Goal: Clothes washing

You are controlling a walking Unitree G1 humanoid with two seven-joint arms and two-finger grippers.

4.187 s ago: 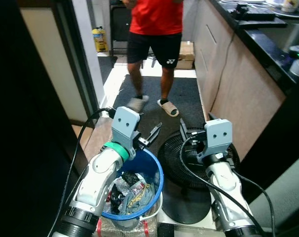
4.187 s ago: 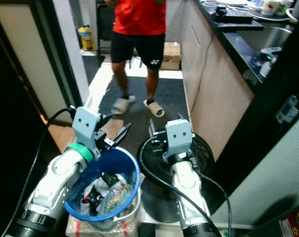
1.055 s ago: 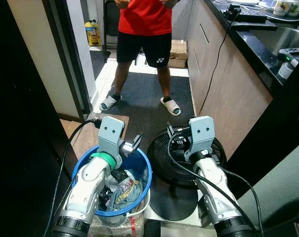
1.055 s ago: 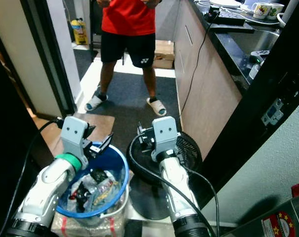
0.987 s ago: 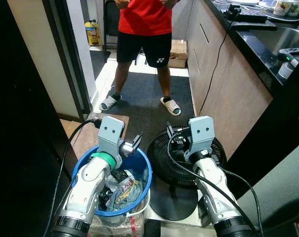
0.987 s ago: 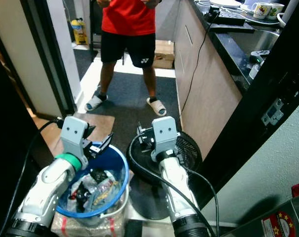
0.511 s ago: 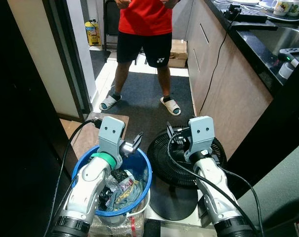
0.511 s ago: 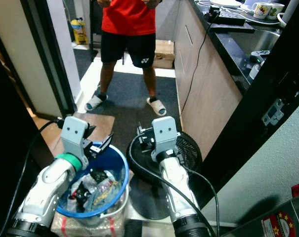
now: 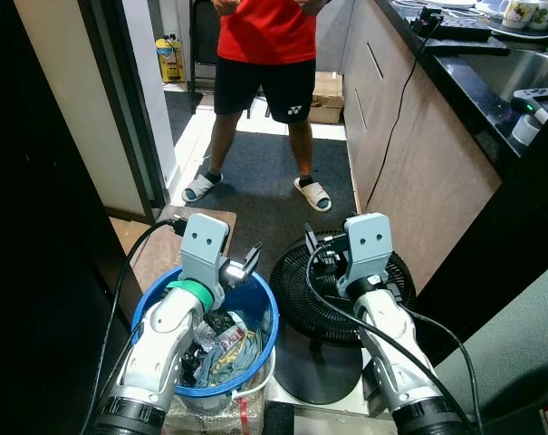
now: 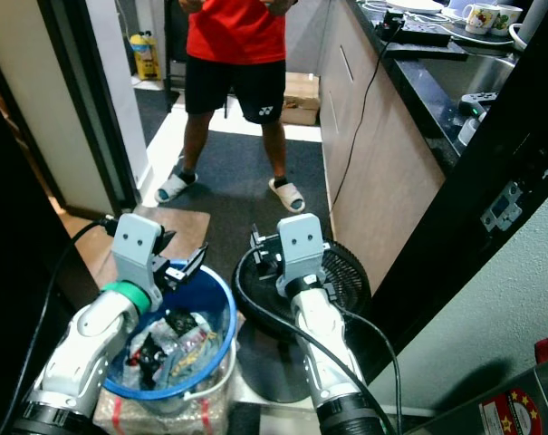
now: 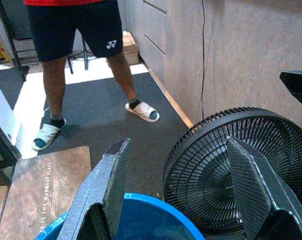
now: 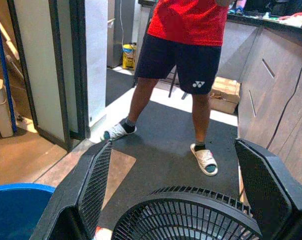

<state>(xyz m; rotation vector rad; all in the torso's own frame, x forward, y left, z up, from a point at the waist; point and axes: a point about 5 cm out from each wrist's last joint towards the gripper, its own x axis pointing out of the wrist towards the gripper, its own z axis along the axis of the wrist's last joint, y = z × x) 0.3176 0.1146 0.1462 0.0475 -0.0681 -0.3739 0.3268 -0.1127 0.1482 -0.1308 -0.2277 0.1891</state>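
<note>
In the left eye view, the blue bucket [image 9: 258, 308] of clothes [image 9: 221, 349] sits on a bubble-wrapped box below the left tool [image 9: 241, 265], ready for washing. The right tool [image 9: 322, 256] hangs over a black fan [image 9: 396, 272]. A person [image 9: 264, 54] stands in the way ahead.

In both wrist views, each tool's fingers are spread wide and hold nothing.

We see a round blue laundry bucket [image 9: 261, 305] standing upright on a bubble-wrapped box, just beside a black fan. It holds a crumpled heap of mixed clothes [image 9: 221, 344], dark and pale pieces tangled together below its rim.
</note>
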